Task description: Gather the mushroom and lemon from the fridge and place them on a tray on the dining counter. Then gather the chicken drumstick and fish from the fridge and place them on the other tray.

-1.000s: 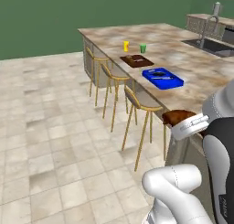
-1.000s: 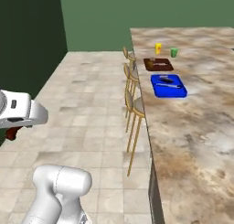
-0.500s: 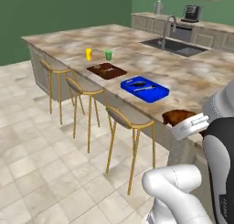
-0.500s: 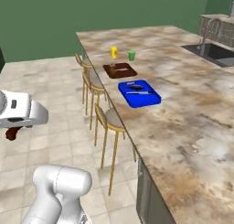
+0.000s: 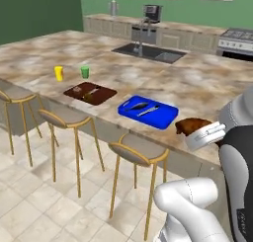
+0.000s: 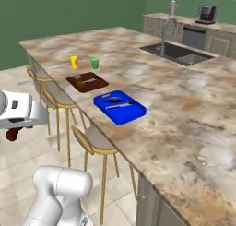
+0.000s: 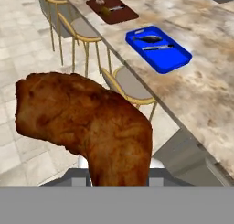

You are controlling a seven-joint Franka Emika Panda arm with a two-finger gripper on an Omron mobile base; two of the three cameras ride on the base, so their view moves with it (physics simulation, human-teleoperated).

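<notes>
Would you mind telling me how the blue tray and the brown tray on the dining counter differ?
The blue tray is bright blue; the brown tray is dark brown. The blue tray lies nearer the robot, the brown tray farther along the counter, beside the yellow cup and green cup. The blue tray holds a dark fish-like item; the brown tray holds small items too tiny to identify. Both are flat, rectangular and near the stool-side edge.
</notes>
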